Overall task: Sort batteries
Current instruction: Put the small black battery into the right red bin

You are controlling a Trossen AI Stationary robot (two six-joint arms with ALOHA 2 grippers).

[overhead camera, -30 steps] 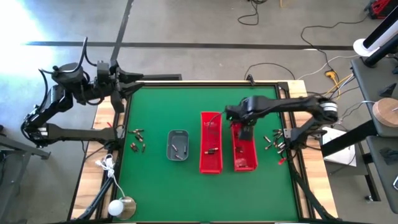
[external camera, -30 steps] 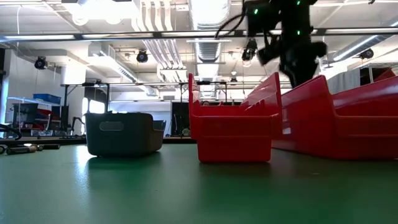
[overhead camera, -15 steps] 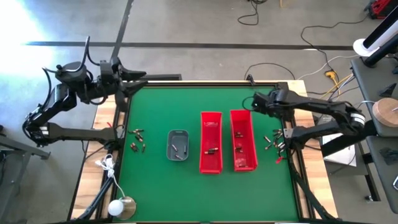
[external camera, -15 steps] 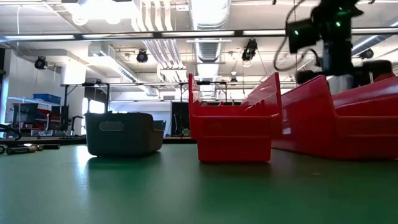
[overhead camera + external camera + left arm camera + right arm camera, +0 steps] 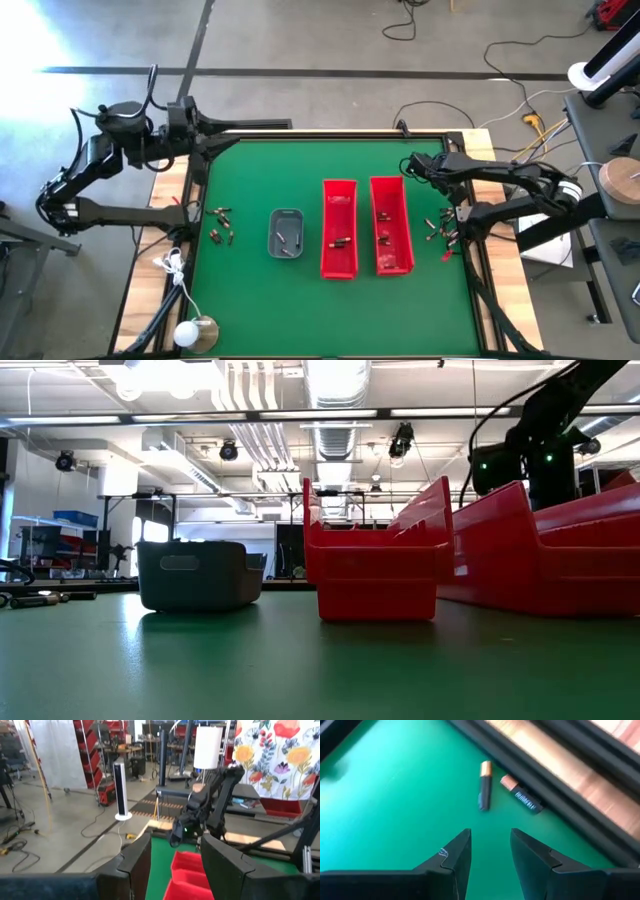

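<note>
Two batteries (image 5: 484,792) (image 5: 521,796), dark with copper-coloured ends, lie flat on the green mat beside the table's dark frame. My right gripper (image 5: 490,851) hovers open short of them, with nothing between its fingers. In the high view it (image 5: 413,168) is near the table's far right, beyond the right red bin (image 5: 391,228). More batteries lie loose at the right edge (image 5: 440,224) and at the left (image 5: 222,214). My left gripper (image 5: 222,128) waits open and level over the far left corner, and its wrist view (image 5: 175,865) looks across the table.
Two long red bins (image 5: 339,230) (image 5: 375,575) stand side by side mid-table, each with a few batteries inside. A small grey tray (image 5: 286,232) sits to their left. Open green mat lies along the near edge. The table's dark frame (image 5: 555,795) runs close behind the two batteries.
My right gripper has left the spot over the right red bin. It has swung toward the table's far right, come down, and rolled about its own axis. It now points steeply down at the mat.
</note>
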